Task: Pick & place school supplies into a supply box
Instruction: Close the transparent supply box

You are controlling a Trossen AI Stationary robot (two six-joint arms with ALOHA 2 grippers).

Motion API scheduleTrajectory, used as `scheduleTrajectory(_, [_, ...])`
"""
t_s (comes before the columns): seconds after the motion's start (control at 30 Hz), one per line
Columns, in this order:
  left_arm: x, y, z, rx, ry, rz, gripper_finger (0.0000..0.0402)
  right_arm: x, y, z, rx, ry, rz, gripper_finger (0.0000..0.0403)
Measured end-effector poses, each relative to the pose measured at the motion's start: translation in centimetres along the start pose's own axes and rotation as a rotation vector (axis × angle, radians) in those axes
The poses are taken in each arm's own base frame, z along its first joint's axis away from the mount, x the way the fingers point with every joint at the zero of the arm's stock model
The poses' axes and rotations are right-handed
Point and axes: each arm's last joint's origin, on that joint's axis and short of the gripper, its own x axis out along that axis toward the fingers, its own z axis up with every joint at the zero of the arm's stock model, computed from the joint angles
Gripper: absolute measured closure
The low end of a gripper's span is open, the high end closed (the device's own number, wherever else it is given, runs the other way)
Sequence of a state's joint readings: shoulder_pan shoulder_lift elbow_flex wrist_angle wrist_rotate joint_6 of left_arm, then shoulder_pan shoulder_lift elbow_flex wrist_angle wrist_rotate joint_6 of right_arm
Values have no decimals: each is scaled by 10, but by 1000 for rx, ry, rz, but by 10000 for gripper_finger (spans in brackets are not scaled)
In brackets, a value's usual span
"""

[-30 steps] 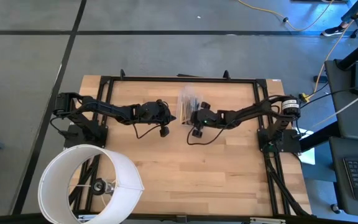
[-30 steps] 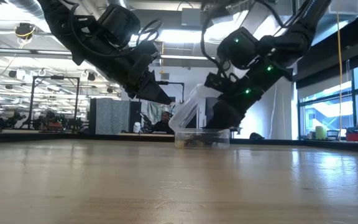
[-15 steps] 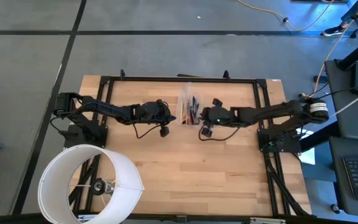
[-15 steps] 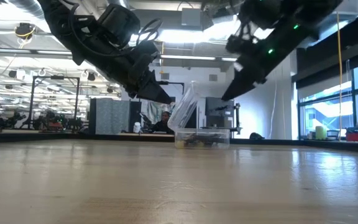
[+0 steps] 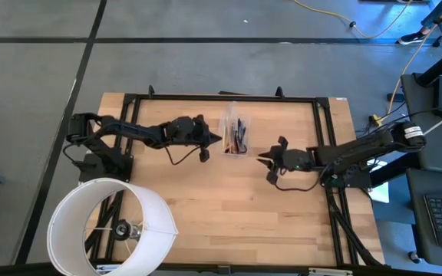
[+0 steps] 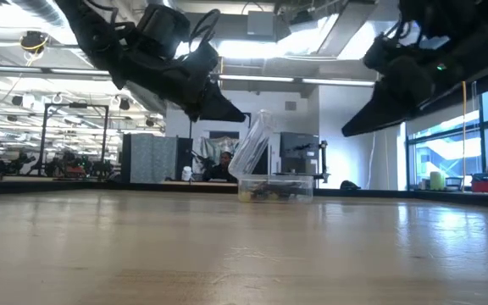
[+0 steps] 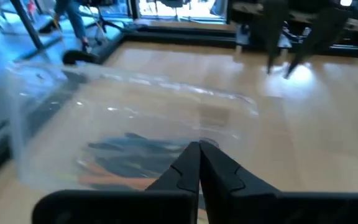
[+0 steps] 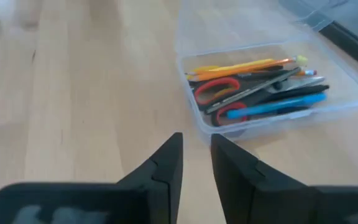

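The clear supply box [image 5: 236,139] rests on its base in the table's far middle, its lid [image 6: 252,144] tilted up open on the left side. Inside lie pens and pencils [image 8: 266,84] in orange, black and blue, and red-handled scissors [image 8: 216,87]. My left gripper [image 5: 219,139] is shut, its tip [image 6: 242,116] beside the lid's upper edge. My right gripper [image 5: 261,157] hovers right of and nearer than the box, above the table [image 6: 346,133], open by a narrow gap [image 8: 196,146] and holding nothing. My left gripper points its shut fingertips [image 7: 199,146] at the open lid's upper part [image 7: 166,106], coming level from the table's left. I cannot tell whether they touch the lid.
A large white round cylinder [image 5: 110,226] stands at the table's near left corner. A black frame [image 5: 221,97] runs along the far edge and both sides. Bare wood [image 5: 229,207] lies nearer than the box. A person [image 6: 224,165] sits far behind the table.
My right gripper has drawn back from over the box, toward the table's right and near edge, leaving the supplies lying in the box. My left gripper has risen slightly, staying beside the lid. The lid has stayed tilted open.
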State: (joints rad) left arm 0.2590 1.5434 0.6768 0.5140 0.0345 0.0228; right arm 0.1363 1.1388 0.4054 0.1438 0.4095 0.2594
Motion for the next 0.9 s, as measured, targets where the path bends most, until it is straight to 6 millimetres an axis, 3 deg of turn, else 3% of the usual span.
scheduleTrajectory(0.3, [4,17,9,68,-17,40,378,-3,-2,-9,21,5,6,315])
scheduleTrajectory(0.6, [6,18,19,286,-51,31,289,-3,-2,-11,11,26,0,315])
scheduleTrajectory(0.9, [5,37,18,164,-11,75,230,-3,-2,-11,11,28,0,315])
